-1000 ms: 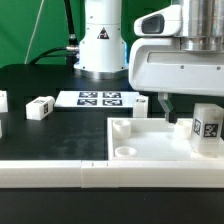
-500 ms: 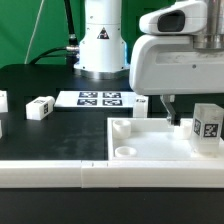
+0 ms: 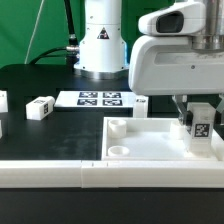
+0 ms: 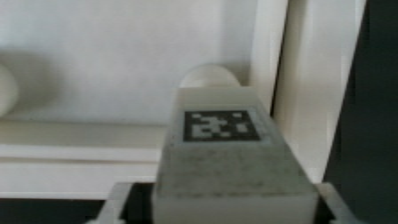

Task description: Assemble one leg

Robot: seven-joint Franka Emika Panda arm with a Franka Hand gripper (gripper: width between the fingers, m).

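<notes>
Bright, even light washes out the exterior view's large white square tray-like panel (image 3: 155,138) at five o'clock; the wrist view's small white plastic leg (image 4: 222,150) looks blurred.

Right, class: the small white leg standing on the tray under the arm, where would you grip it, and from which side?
I'd take the leg by its upper half, across two flat opposite sides, coming down from above. It stands upright on the tray, so its base is blocked; parallel faces suit the gripper.
</notes>
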